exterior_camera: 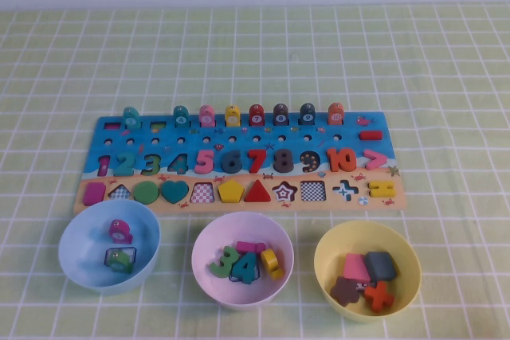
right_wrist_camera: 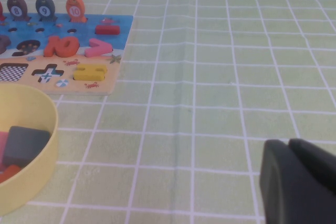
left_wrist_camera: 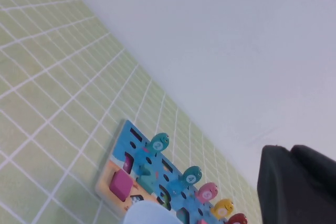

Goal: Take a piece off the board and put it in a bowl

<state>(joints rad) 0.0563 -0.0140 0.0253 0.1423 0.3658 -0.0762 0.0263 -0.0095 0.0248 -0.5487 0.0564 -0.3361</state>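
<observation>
The long blue board (exterior_camera: 374,149) lies mid-table with a row of pegs along its far edge. The teal peg (exterior_camera: 181,115) stands second from the left; it also shows in the left wrist view (left_wrist_camera: 191,174). A near-identical turquoise peg (exterior_camera: 131,117) stands at the left end. The light blue bowl (exterior_camera: 73,232) sits in front of the board's left end and holds a pink peg and a green peg. Neither arm shows in the high view. My left gripper (left_wrist_camera: 291,150) is shut and empty, held above and away from the board. My right gripper (right_wrist_camera: 289,142) is shut and empty, low over the cloth to the right of the board.
A pink bowl (exterior_camera: 205,238) with number pieces sits in front of the board's middle. A yellow bowl (exterior_camera: 328,246) with shape pieces sits at the front right, and also shows in the right wrist view (right_wrist_camera: 50,129). A green checked cloth (exterior_camera: 446,77) covers the table.
</observation>
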